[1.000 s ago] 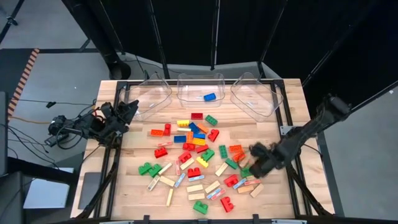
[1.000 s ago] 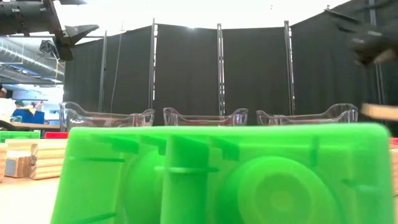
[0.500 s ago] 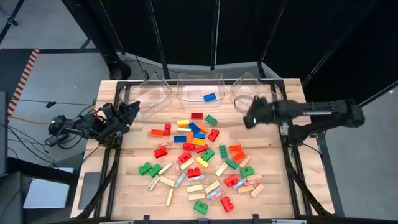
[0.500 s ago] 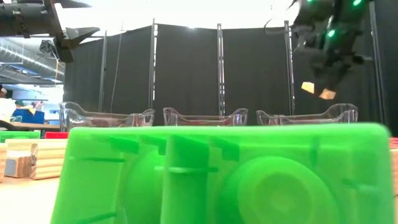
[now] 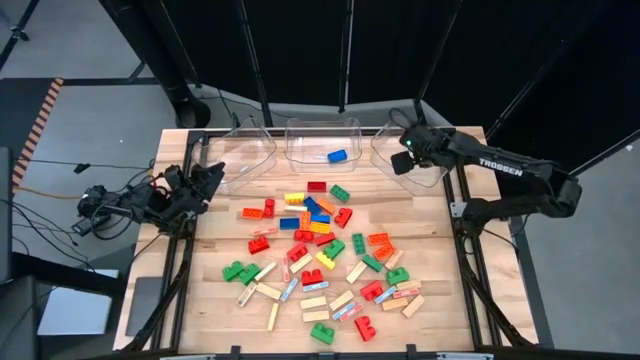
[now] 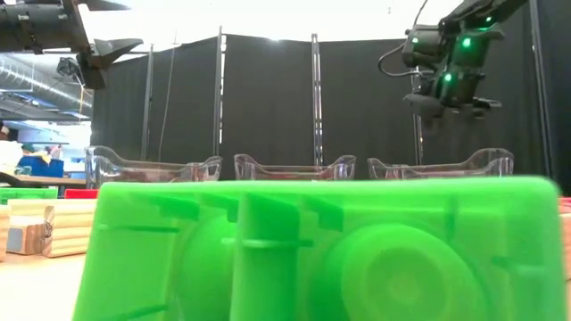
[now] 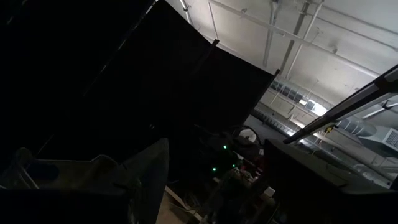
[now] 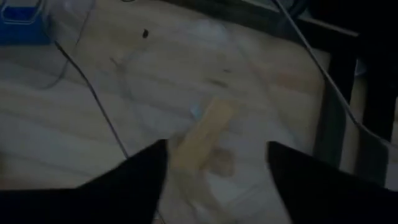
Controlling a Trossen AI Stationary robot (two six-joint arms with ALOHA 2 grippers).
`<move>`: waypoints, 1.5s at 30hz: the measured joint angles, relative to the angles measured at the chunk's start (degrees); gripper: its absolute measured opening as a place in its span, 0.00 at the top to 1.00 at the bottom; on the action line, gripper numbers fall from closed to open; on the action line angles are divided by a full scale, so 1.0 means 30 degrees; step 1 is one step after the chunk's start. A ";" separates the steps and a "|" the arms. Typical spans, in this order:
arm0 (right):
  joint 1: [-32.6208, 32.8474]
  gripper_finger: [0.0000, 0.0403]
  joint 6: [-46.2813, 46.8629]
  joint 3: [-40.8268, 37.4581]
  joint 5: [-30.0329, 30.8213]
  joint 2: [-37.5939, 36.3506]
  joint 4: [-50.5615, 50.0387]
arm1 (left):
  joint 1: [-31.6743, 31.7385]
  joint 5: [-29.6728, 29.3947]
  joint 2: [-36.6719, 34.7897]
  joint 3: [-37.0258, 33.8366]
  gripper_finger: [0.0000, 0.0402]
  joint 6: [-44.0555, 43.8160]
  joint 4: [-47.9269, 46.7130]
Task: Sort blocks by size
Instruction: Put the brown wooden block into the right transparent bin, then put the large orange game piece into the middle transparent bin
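Many coloured blocks and tan wooden bars (image 5: 320, 250) lie scattered flat on the middle of the table. One green block (image 6: 321, 250) lies right before the low camera. My right gripper (image 5: 403, 163) hangs open over the right-hand clear bin (image 5: 425, 160), pointing steeply down. Below and between its fingers a tan bar (image 8: 205, 140) shows blurred inside the bin; it does not show under the gripper (image 6: 446, 111) in the low view. My left gripper (image 5: 210, 172) waits open at the table's left edge, held high.
Three clear bins stand in a row along the far edge, the left bin (image 5: 245, 150), the middle bin (image 5: 322, 140) and the right one. A blue block (image 5: 337, 156) lies in the middle bin. Black rails (image 5: 455, 200) frame the table.
My right gripper has swung from the near right of the block pile toward the far edge, rising and rolling, with a tan bar in its fingers. Over the right-hand bin it has opened, and the bar now shows below it inside the bin.
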 joint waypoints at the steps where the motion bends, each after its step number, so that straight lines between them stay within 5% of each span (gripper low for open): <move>1: -0.0154 0.19 0.0012 0.0000 -0.0372 0.0000 0.0007 | 0.0007 0.0000 0.0000 0.0000 0.33 0.0000 -0.0001; 6: 0.0224 0.07 -0.1565 0.0000 -0.4210 -0.0102 0.1131 | 0.0000 0.0000 0.0000 0.0000 0.33 0.0000 -0.0015; 10: 0.2553 0.10 -0.3101 0.0006 -0.8779 -0.0102 0.4127 | 0.0006 0.0000 0.0000 0.0000 0.33 0.0000 -0.0166; 13: 0.5095 0.14 -0.4456 0.0015 -1.0181 0.0015 0.5766 | 0.0007 0.0000 0.0000 0.0000 0.33 0.0007 -0.0262; 24: 1.2565 0.20 -0.8588 0.0022 -0.7540 0.4366 0.5850 | 0.0007 0.0000 0.0000 0.0000 0.33 0.0007 -0.0371; 38: 1.3755 0.22 -0.8419 0.0131 -0.6630 0.9717 0.5390 | 0.0007 0.0000 0.0000 0.0000 0.33 -0.0316 -0.0661; 41: 1.3726 0.34 -0.7981 0.0205 -0.5997 1.0362 0.4952 | 0.0004 0.0004 0.0000 0.0007 0.33 -0.0411 -0.0857; 45: 1.3704 0.65 -0.7999 0.0143 -0.5778 1.0143 0.4918 | 0.0004 0.0007 0.0000 0.0007 0.33 -0.0873 -0.1262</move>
